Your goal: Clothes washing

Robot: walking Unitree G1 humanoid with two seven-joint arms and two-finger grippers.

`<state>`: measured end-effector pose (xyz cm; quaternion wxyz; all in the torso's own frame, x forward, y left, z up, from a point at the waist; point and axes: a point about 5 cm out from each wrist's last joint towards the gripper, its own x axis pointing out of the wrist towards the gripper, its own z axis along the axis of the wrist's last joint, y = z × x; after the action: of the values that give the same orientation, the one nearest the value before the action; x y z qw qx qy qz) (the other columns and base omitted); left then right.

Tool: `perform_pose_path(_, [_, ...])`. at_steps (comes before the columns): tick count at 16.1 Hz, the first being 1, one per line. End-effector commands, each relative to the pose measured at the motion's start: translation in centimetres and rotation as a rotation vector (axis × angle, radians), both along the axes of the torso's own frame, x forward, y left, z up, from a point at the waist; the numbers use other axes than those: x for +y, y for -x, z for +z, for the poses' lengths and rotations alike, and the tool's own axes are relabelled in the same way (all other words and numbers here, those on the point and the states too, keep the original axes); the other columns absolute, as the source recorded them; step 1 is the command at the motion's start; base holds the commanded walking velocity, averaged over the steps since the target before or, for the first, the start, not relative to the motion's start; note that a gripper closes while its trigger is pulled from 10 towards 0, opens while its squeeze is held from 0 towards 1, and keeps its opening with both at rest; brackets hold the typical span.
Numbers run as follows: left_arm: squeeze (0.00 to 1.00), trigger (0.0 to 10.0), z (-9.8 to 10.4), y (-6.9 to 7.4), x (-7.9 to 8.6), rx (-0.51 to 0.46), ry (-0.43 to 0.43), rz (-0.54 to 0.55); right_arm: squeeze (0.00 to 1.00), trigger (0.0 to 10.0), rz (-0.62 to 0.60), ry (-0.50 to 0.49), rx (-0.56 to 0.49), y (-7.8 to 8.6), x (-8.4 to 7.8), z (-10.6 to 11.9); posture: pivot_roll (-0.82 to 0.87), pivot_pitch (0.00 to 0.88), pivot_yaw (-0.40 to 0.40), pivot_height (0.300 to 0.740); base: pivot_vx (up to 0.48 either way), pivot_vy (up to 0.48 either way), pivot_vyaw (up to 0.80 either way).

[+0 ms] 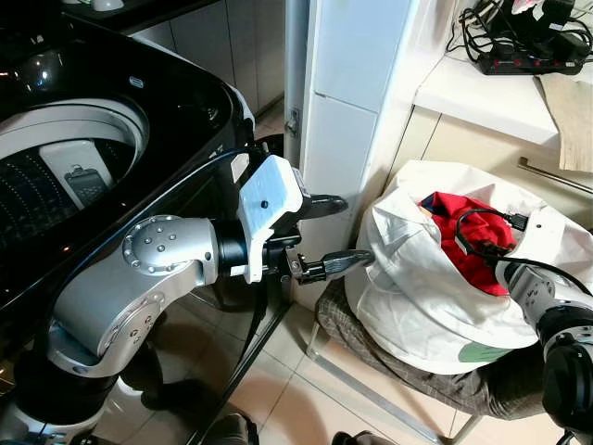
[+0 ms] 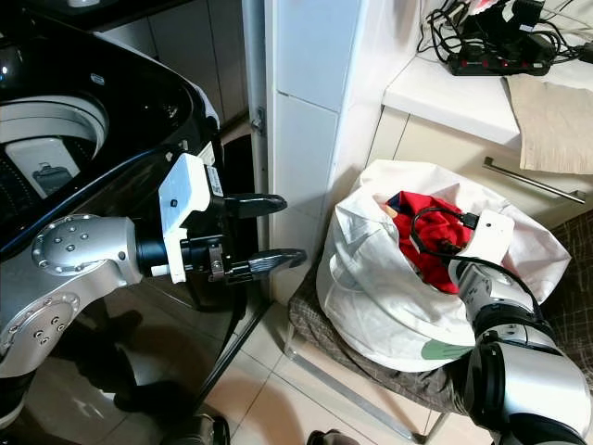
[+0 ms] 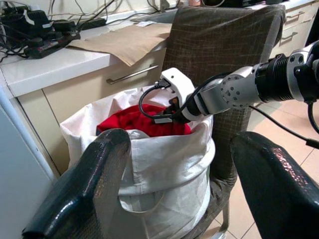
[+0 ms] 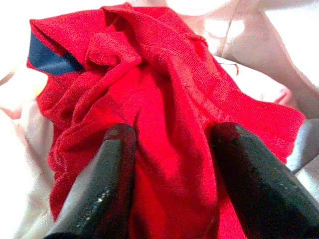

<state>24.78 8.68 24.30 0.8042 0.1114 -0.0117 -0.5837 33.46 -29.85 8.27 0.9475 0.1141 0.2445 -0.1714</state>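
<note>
A red garment (image 4: 169, 99) with a dark blue patch lies in an open white bag (image 1: 417, 287) that stands on a brown checked chair (image 1: 389, 357). My right gripper (image 4: 174, 134) reaches down into the bag. Its fingers (image 4: 112, 164) are open and press into the red cloth, with a fold of it between them. My left gripper (image 1: 357, 230) is open and holds nothing. It hovers at the bag's left side, just short of its rim. The black top-loading washing machine (image 1: 83, 176) stands at the left with its drum uncovered.
A white panel (image 1: 343, 111) rises between the washer and the bag. Behind the bag is a counter (image 1: 482, 93) with a power strip and cables (image 1: 528, 46), a brown cloth (image 1: 570, 111) and a drawer handle (image 1: 556, 176). Tiled floor (image 1: 306, 399) lies below.
</note>
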Motion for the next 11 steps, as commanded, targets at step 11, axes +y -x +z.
perform_pose_path(11, [0.0, 10.0, -0.28, -0.19, 0.14, 0.0, -0.011, 0.029, 0.0, 0.0, 0.0, -0.012, -0.05, -0.57, -0.43, 1.27, 0.14, 0.118, -0.047, 0.74, 0.0, 0.0, 0.0])
